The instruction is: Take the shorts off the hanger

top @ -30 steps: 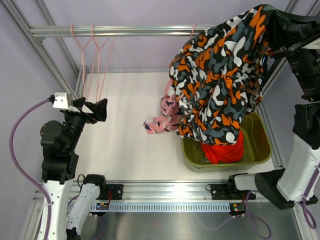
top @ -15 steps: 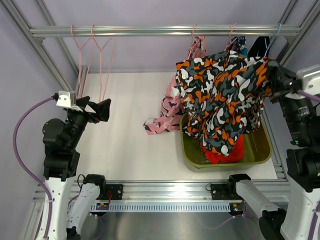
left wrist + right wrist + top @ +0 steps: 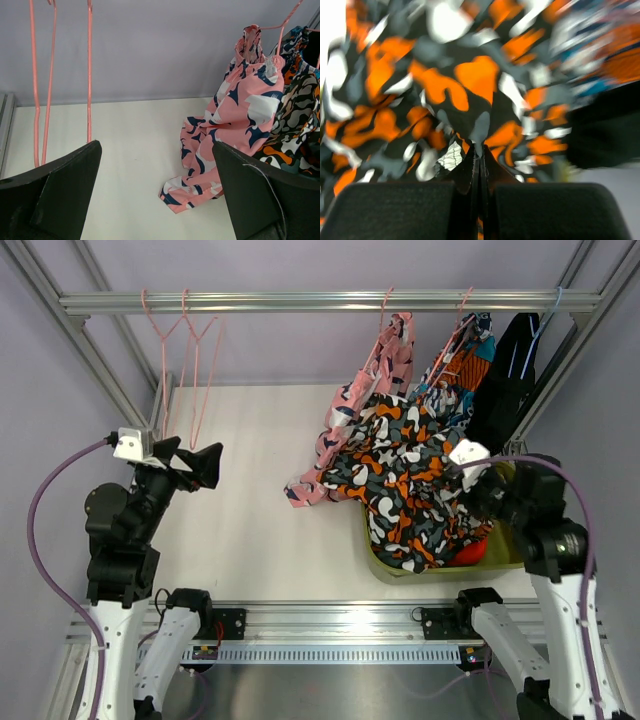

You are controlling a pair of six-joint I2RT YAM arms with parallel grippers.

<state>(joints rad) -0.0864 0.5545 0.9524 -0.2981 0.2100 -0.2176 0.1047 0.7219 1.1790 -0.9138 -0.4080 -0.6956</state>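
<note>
Orange, black and white camouflage cloth fills my right-wrist view. The right pincer [image 3: 480, 167] is clamped flat on a fold of the camouflage shorts [image 3: 400, 485], its jaws pressed together with fabric between them. From above, that pair looks free of the rail [image 3: 300, 302]. It spreads leftward from the pincer and drapes over the green bin [image 3: 450, 572] at the near right corner of the surface [image 3: 260, 520], its long axis running roughly far to near across the bin's left rim. A plain red garment shows in the bin beneath it. As I judge it, the bin sits straight below the grip, so the coming move turns on letting go there, and the right arm is by far the nearer. The left pincer [image 3: 198, 462] stands wide and holds nothing near the left edge, well apart. Pink printed shorts [image 3: 385, 370], a teal-orange pair [image 3: 470, 355] and black shorts [image 3: 510, 370] hang on hangers over the far right. I can read no label or writing.
</note>
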